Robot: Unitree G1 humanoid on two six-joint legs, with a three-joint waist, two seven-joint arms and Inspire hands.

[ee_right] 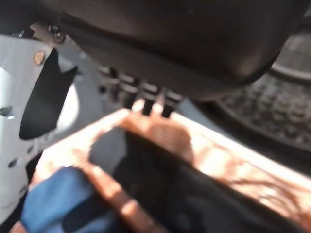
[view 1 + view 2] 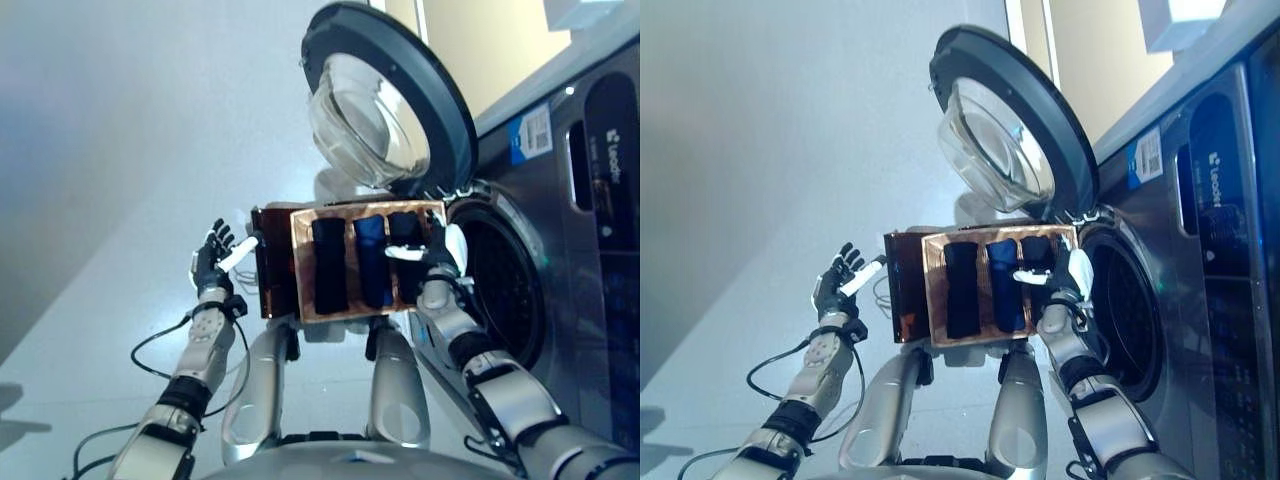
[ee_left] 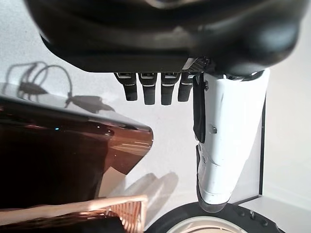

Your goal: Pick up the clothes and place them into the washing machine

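A: Clothes? Hands?
B: Rolled clothes [image 2: 331, 262] sit in the basket [image 2: 300, 262], beside the washing machine [image 2: 560, 200] drum opening. Right hand [image 2: 437, 262] over basket, fingers spread. Left hand [image 2: 212, 259] spread, empty.

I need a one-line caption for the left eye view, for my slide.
Right hand reaches into a wicker basket of rolled dark and blue clothes beside the open washing machine; left hand open nearby.

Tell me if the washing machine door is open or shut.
Open. The round door is swung away from the washing machine, leaving the dark drum opening uncovered beside the basket of clothes.
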